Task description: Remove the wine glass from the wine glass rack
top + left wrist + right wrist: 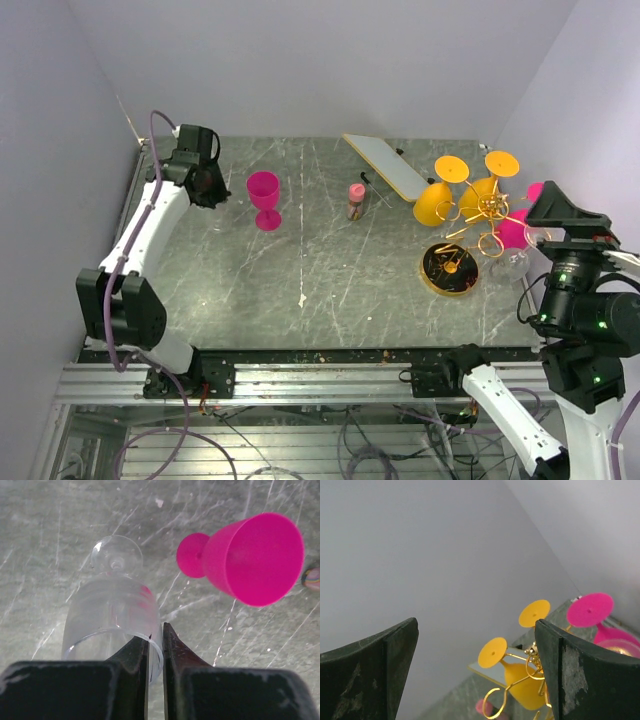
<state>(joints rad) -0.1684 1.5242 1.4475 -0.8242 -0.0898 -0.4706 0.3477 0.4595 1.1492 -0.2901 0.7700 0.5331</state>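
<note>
A grey, marble-veined desk (pixel 330 290) is carrying everything, its top scratched and dotted with crumbs. Plain pale walls (pixel 330 60) are closing it in on the left, far and right sides.

The wine glass rack (pixel 490 207) is standing near the desk's right end on its round dark base (pixel 450 270). Yellow wine glasses (pixel 433 203) are hanging from its left and far arms with feet up and bowls down. A pink one is hanging on its right side. A flat white board (pixel 385 165) is lying just to the rack's far left.

Well apart from the rack, at the opposite end of the desk, the clear wine glass (pixel 112 610) is sitting off its arms. Its long axis is running close to upright, with the foot pointing down at the desk and the mouth pointing up. Whether the foot is touching the desk cannot be told. The left claw (pixel 155 637) is clamping the rim of this glass, one finger inside the bowl and one outside. A pink wine glass (pixel 264 198) is standing upright just beside it, on the side nearer the rack.

The right claw (pixel 476 630) is hovering just right of the rack, its fingers spread wide with nothing between them.
</note>
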